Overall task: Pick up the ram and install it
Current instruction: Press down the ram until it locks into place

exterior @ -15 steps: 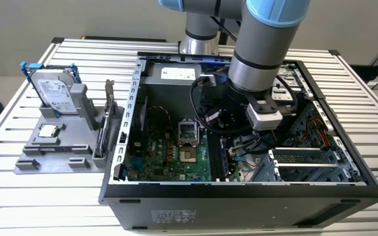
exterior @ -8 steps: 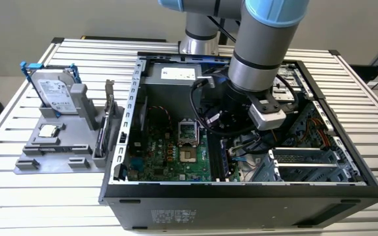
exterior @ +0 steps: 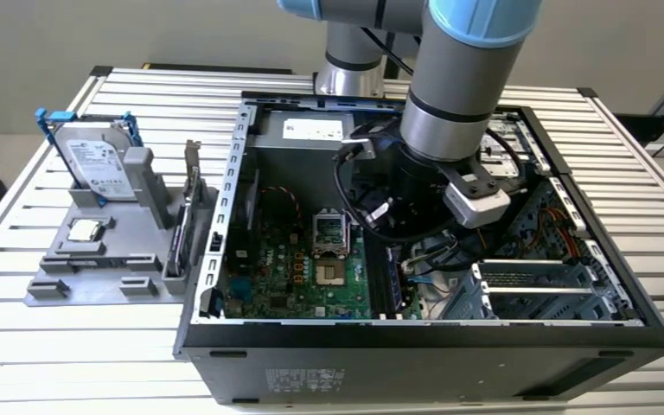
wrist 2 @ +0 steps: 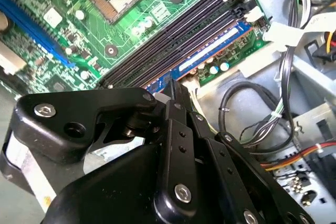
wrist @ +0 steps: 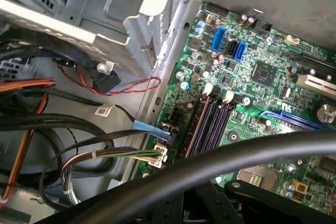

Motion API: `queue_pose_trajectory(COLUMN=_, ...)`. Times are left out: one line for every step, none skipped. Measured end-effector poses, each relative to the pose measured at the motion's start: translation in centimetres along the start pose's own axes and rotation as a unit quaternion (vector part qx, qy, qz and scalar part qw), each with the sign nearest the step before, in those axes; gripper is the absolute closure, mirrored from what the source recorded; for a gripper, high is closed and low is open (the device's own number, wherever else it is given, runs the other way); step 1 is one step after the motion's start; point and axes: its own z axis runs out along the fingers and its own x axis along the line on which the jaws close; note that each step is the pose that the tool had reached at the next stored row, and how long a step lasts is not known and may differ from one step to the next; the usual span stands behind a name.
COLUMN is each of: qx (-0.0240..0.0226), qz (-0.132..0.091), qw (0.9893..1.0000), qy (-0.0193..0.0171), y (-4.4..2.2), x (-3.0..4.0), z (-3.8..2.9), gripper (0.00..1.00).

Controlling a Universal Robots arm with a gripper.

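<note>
In the second wrist view the ram (wrist 2: pixel 210 52), a long narrow blue stick, stands in the motherboard slot nearest the board's edge. Beside it run empty black slots (wrist 2: pixel 173 32) with white end latches. The tip of my black gripper (wrist 2: pixel 169 88) sits right on the near end of the ram. In the exterior view the gripper (exterior: pixel 408 259) is lowered deep into the open computer case (exterior: pixel 424 333), over the slots to the right of the processor socket (exterior: pixel 328 232). The first wrist view shows those slots (wrist: pixel 210 124) on the green board behind a thick black cable (wrist: pixel 220 163).
Cable bundles (wrist 2: pixel 252 114) and a metal drive cage (exterior: pixel 539 281) crowd the case close to the gripper. At the exterior view's left, a grey fixture (exterior: pixel 101 268) on the slatted table holds a hard drive (exterior: pixel 92 162), a processor chip (exterior: pixel 86 230) and an upright card (exterior: pixel 193 194).
</note>
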Motion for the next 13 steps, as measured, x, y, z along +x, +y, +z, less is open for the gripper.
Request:
queue_pose_trajectory(qx=-0.0002, qz=-0.007, qw=1.0, qy=0.0006, y=0.0, x=0.0, z=0.0, gripper=1.0)
queue_pose_trajectory(qx=-0.0004, qz=-0.015, qw=0.9999, qy=0.0011, y=0.0, x=0.0, z=0.0, gripper=1.0)
queue_pose_trajectory(qx=-0.0005, qz=-0.022, qw=0.9998, qy=0.0017, y=0.0, x=0.0, z=0.01, gripper=1.0)
queue_pose_trajectory(qx=-0.0005, qz=-0.03, qw=0.9996, qy=0.0024, y=-0.01, x=0.0, z=0.02, gripper=1.0)
queue_pose_trajectory(qx=-0.0005, qz=-0.037, qw=0.9993, qy=0.0031, y=-0.01, x=0.0, z=0.02, gripper=1.0)
queue_pose_trajectory(qx=-0.0004, qz=-0.044, qw=0.999, qy=0.0037, y=-0.01, x=0.0, z=0.02, gripper=1.0)
queue_pose_trajectory(qx=-0.0004, qz=-0.051, qw=0.9987, qy=0.0043, y=-0.01, x=-0.01, z=0.02, gripper=1.0)
queue_pose_trajectory(qx=-0.0001, qz=-0.058, qw=0.9983, qy=0.005, y=-0.01, x=-0.01, z=0.02, gripper=1.0)
queue_pose_trajectory(qx=0.0004, qz=-0.065, qw=0.9979, qy=0.0057, y=-0.01, x=-0.01, z=0.03, gripper=1.0)
queue_pose_trajectory(qx=0.0009, qz=-0.071, qw=0.9974, qy=0.0062, y=0.0, x=-0.01, z=0.02, gripper=1.0)
queue_pose_trajectory(qx=0.0019, qz=-0.078, qw=0.9969, qy=0.007, y=-0.01, x=-0.01, z=0.03, gripper=1.0)
queue_pose_trajectory(qx=0.0033, qz=-0.083, qw=0.9965, qy=0.0076, y=-0.01, x=-0.01, z=0.04, gripper=1.0)
queue_pose_trajectory(qx=0.0048, qz=-0.089, qw=0.996, qy=0.008, y=-0.01, x=-0.01, z=0.04, gripper=1.0)
